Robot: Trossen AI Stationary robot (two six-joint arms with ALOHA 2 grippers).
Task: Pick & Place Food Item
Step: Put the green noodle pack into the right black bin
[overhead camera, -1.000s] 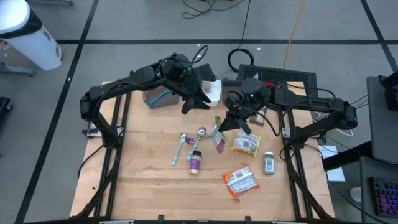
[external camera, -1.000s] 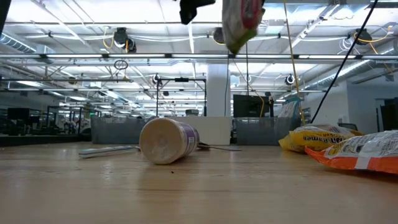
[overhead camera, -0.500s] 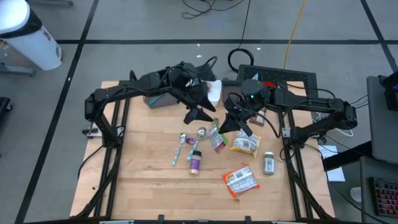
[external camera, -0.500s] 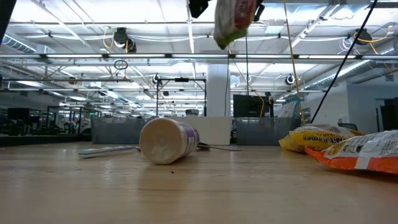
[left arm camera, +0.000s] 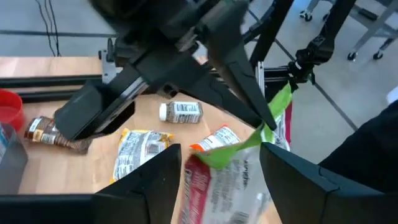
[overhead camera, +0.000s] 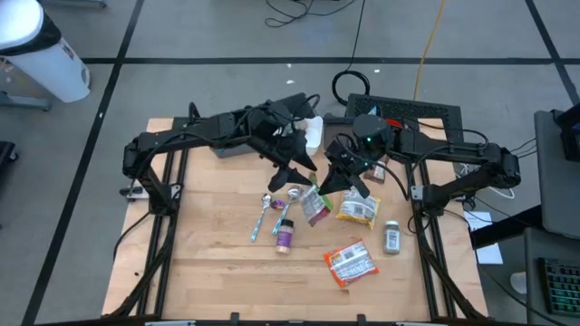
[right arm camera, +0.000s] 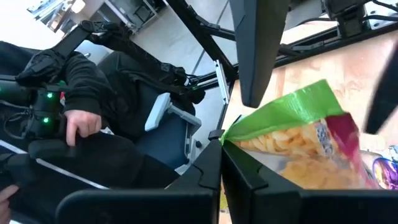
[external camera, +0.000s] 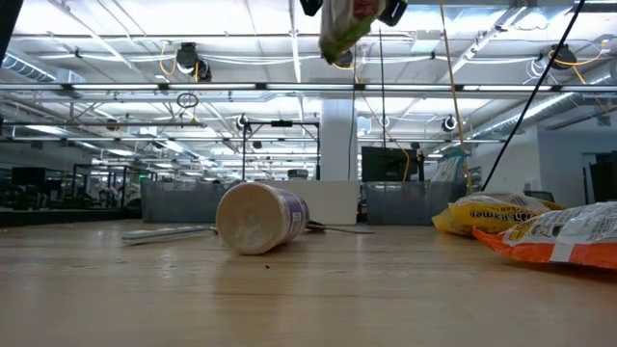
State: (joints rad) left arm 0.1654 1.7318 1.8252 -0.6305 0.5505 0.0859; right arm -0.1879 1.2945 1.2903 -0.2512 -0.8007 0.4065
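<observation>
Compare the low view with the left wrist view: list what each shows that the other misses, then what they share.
Only the low view shows the purple-labelled cup lying on its side and the spoon handle beside it on the table. Only the left wrist view shows the left hand, open around the bag's lower part, the small white bottle, and the right hand shut on the bag's green top. Both show the green-topped snack bag held in the air and the yellow packet.

Left claw (overhead camera: 299,178) reached in toward mid-bench, fingers (left arm camera: 155,177) spread apart. Right claw (overhead camera: 319,188) just beside it, raised off the bench, fingers pinched closed.
</observation>
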